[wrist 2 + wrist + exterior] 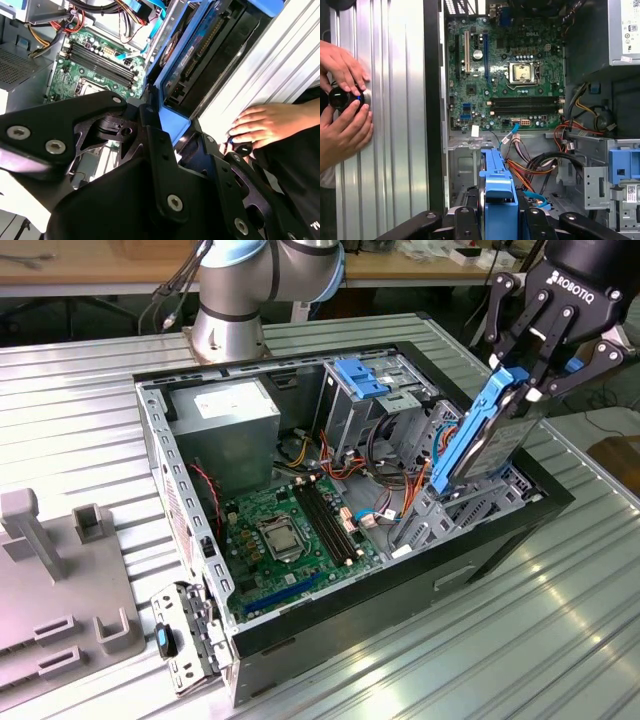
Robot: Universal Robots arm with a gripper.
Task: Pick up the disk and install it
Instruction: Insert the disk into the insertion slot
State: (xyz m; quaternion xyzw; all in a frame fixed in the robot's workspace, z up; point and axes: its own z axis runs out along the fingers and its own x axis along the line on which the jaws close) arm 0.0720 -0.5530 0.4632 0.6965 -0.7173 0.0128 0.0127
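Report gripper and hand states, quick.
Gripper: closed on the flat dark grey disk with blue plastic rails.
Person's hands: both touching a small black round object.

The disk [488, 440] is a flat, dark grey slab framed by bright blue rails. It hangs on edge, steeply tilted. Its upper end is pinched in the claw [524, 382], and the rest slants down and away below the fingertips. The lower end dips into the open computer case [300, 625]; contact there cannot be told.
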